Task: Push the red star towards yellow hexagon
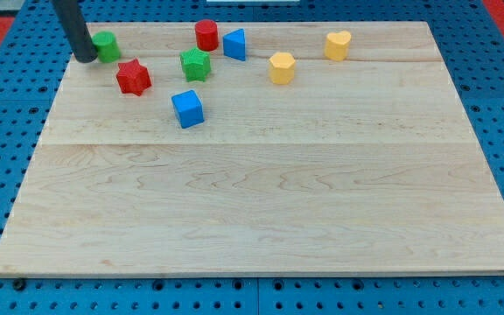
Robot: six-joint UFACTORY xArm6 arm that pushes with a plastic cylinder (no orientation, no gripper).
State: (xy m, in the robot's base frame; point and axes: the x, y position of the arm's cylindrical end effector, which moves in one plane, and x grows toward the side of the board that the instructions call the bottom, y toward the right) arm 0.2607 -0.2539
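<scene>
At top left, your rod has no claw; my tip (87, 59) touches the green block (106, 45), near the red star (133, 77). Pushing toward the yellow hexagon (282, 66), you may strike the green star (196, 64).

Lab bench, blue pegboard (7, 131), wooden board (261, 201)

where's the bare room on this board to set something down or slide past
The whole lower part of the wooden board, below the blue cube, is bare. So is the view's right edge past the yellow heart. The top left is crowded: my tip sits beside the green cylinder, near the red star, with the green star, red cylinder, blue triangular block and yellow hexagon farther right.
</scene>
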